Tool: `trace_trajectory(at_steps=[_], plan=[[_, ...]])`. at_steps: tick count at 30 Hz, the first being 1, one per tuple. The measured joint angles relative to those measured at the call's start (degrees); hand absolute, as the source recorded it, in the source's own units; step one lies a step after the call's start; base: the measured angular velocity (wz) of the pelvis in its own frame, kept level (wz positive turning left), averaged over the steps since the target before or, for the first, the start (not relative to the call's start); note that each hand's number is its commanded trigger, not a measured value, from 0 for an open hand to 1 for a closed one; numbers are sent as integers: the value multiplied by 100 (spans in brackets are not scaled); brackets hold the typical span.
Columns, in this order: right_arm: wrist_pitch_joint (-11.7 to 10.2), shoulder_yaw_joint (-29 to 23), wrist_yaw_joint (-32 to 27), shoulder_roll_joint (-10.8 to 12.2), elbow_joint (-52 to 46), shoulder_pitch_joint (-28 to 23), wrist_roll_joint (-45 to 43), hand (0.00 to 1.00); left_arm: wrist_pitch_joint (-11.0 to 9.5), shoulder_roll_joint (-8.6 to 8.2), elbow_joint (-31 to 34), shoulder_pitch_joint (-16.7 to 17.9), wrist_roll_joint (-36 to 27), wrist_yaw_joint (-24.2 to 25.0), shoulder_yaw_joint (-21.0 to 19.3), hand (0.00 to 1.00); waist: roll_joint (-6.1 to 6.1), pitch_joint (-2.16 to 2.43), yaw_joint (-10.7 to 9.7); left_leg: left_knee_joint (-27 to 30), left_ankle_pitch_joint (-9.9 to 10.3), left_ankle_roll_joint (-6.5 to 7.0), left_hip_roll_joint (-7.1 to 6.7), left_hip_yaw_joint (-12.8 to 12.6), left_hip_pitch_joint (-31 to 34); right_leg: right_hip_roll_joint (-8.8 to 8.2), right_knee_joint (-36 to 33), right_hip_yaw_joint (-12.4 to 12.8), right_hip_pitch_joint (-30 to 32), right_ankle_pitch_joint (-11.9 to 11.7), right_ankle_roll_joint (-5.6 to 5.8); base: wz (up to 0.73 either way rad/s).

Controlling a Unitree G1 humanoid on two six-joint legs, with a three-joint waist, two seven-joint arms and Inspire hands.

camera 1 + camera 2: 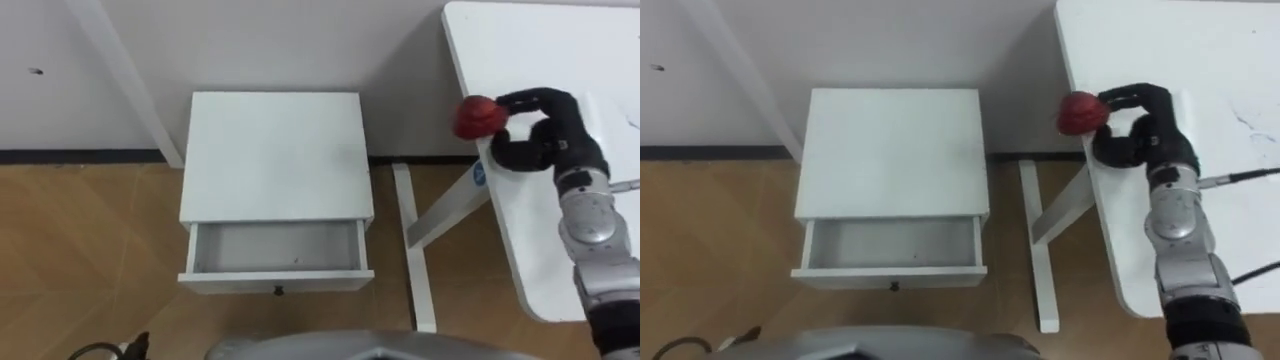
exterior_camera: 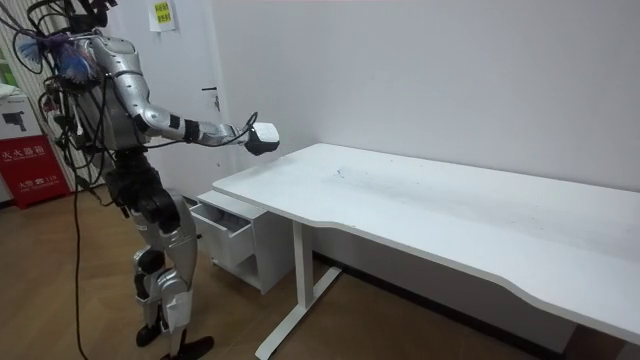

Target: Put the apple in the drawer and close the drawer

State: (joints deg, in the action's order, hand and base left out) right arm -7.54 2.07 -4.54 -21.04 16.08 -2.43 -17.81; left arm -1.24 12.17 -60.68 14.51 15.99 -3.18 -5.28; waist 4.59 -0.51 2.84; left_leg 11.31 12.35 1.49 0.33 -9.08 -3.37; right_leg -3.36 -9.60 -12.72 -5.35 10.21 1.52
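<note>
**Apple in hand at the desk's edge, drawer waiting open**

The right hand [image 1: 548,138] has its fingers and thumb curled round the red apple [image 1: 477,117], pinching it from the right side. The apple sits at the left edge of the white desk [image 1: 520,50], partly out past that edge and above the floor. From the room view the hand seems lifted off the desk top, though whether the apple is fully clear of the surface is hard to tell.

Well to the left stands a small white cabinet [image 1: 275,150], its drawer [image 1: 275,281] pulled out toward the near side and bare inside. The apple is well apart from the drawer and has to cross the gap between the desk and the cabinet.

The grip looks to be on one side of the fruit, with much of it showing beyond the fingers, so a quick swing left could roll it out and drop it on the wooden floor. Releasing too far back would land it on the cabinet top instead of in the drawer. A push on the drawer before the hand is out could catch the fingers.
</note>
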Motion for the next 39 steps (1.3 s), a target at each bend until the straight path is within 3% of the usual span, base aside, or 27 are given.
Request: trace_trajectory(at_steps=[6,17,23,30,36,37,38,39], plan=[[-27,419,417,68,-611,0,-343,100,0,6,-12,14,-4,-8,16,0,-54,27,132,2,0,1,-9,127,25,-20,3,-112,-33,0,0,11],[24,718,1220,279,-1066,24,-348,100,71,-14,-141,-80,234,13,213,0,-146,12,317,-32,-1,1,5,129,81,-13,2,-152,-26,1,1,1],[253,1255,1706,277,-1208,13,-563,100,72,-50,-140,-169,232,23,227,0,-113,34,430,-55,-33,1,-10,155,74,-24,4,-159,-19,1,1,2],[309,1480,2067,285,-1294,-260,-746,100,123,-60,-262,-204,231,50,347,0,-39,33,476,-61,-35,4,-19,176,84,-41,64,-170,-52,1,1,4],[456,1480,2153,288,-1254,-447,-749,100,207,-61,-356,-287,232,48,382,0,13,-7,493,-50,-35,3,-18,192,141,-33,98,-184,-29,1,1,0],[468,1479,2167,288,-1237,-447,-749,69,211,-61,-357,-303,232,43,382,0,12,-7,495,-42,-35,3,-19,194,170,-33,98,-186,-9,0,1,0],[471,1480,2172,288,-1236,-447,-749,0,212,-61,-358,-312,232,41,382,0,11,-7,498,-40,-35,3,-19,195,181,-33,97,-188,1,1,1,0],[473,1488,2180,291,-1236,-448,-748,0,214,-61,-359,-325,231,41,382,0,9,-8,523,-39,-35,3,-18,194,189,-31,93,-188,16,0,1,0]])
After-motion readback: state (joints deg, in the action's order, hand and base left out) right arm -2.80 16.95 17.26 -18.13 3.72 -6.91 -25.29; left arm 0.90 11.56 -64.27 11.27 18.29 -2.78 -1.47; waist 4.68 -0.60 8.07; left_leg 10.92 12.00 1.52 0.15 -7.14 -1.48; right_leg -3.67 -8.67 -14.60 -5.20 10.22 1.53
